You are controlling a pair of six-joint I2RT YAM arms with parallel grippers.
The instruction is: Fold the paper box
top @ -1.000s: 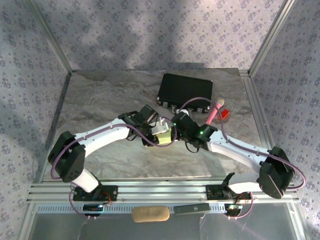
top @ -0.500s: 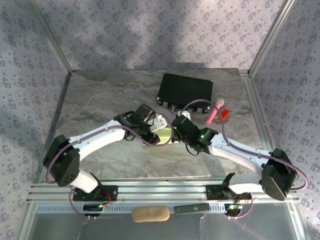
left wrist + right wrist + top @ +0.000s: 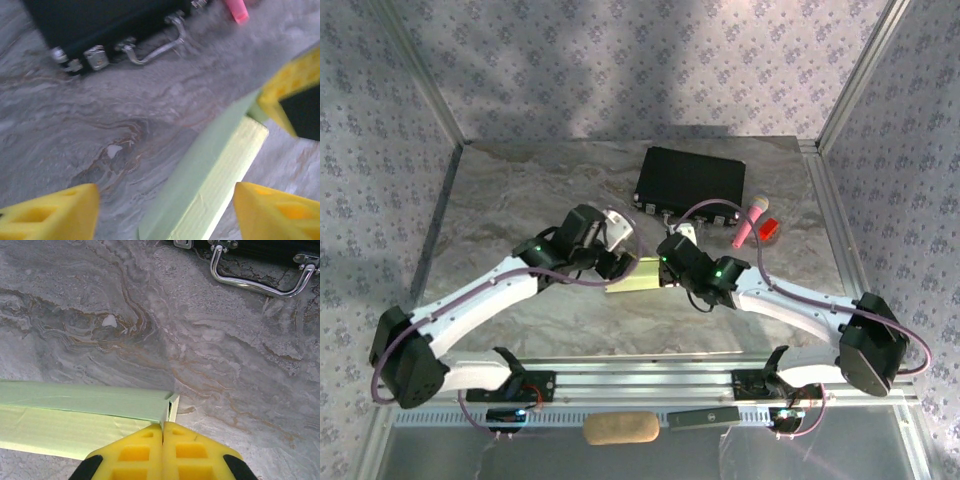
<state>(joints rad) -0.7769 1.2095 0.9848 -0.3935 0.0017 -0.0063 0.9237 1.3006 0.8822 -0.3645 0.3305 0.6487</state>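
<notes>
We see the paper box (image 3: 636, 275) held up above the marble table (image 3: 520, 190), about midway between left and right, between our two wrists. Our right gripper (image 3: 162, 434) has its yellow fingers pressed together on the box's right end, pinching a thin edge of card at the corner. Our left gripper (image 3: 162, 215) hangs over the box's left part with its fingers spread wide; the pale green card runs between them and seems to touch neither. On the far side sits the black case (image 3: 690, 178), its metal handle (image 3: 260, 282) on the near side, facing the box, and a pink stick-shaped object (image 3: 752, 220) lies just right of it
</notes>
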